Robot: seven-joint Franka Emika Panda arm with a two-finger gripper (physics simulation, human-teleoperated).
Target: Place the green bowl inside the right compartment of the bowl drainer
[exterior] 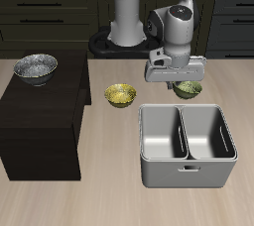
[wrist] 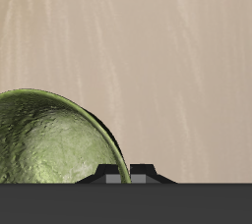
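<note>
The green bowl (exterior: 190,89) sits behind the bowl drainer (exterior: 189,170), partly hidden by my gripper (exterior: 181,82), which stands over the bowl's rim. In the wrist view the green bowl (wrist: 49,149) fills much of the frame, and its rim runs straight into my gripper (wrist: 118,175), whose fingertips are drawn together on that rim. The drainer's two grey wells lie side by side with nothing in them. The right compartment (exterior: 209,134) is just in front of the bowl, towards the table's front edge.
A yellow bowl (exterior: 120,95) rests on the table beside the drainer's back corner. A silver speckled bowl (exterior: 35,67) stands on top of a dark cabinet (exterior: 40,121) at the table's side.
</note>
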